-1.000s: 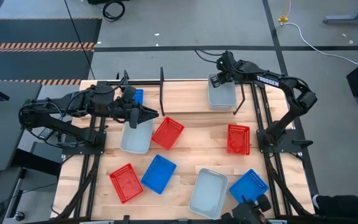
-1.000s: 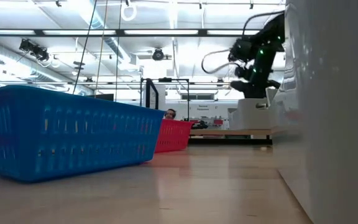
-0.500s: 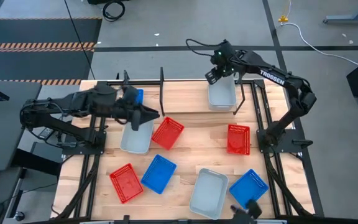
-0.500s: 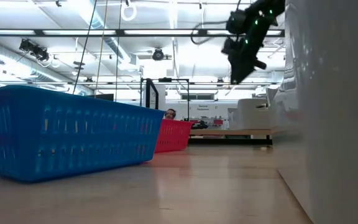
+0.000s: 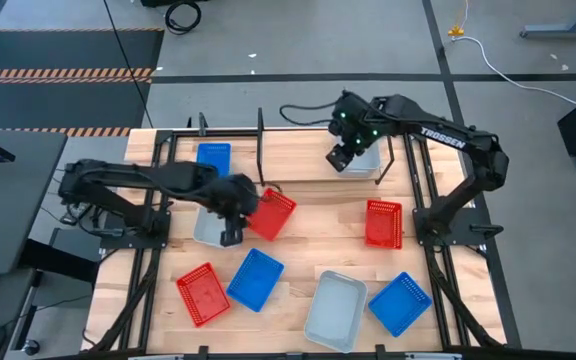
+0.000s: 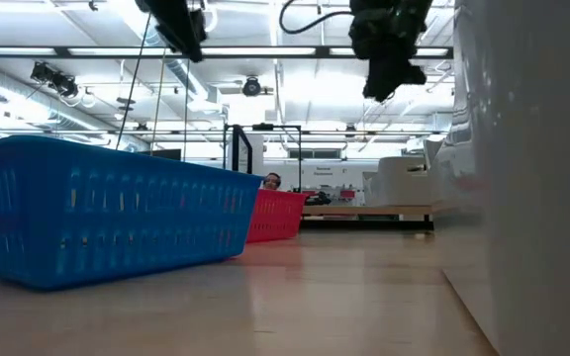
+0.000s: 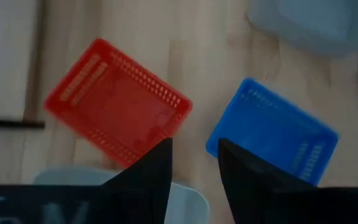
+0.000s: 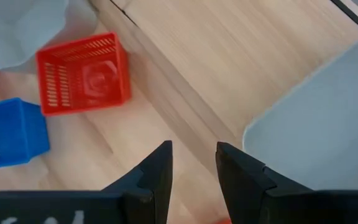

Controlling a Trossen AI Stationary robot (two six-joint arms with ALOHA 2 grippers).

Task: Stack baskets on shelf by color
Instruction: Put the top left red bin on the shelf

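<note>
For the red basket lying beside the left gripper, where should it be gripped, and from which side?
Judging by its pose, take the red basket by a long rim wall, coming from above: it lies open side up and tilted, so the left gripper should turn to straddle that thin wall. The grey basket crowds its left side.

Over the desk (image 5: 308,235), the left hand (image 5: 232,236) hangs above one basket (image 5: 211,222), with a second basket (image 5: 271,214) just to its right and a third (image 5: 255,278) just nearer the desk's front edge. The right hand (image 5: 338,158) hovers at the shelf (image 5: 298,165), touching nothing, a basket (image 5: 365,158) on the shelf just right of it; another basket (image 5: 212,157) sits on the desk behind the left hand.
</note>
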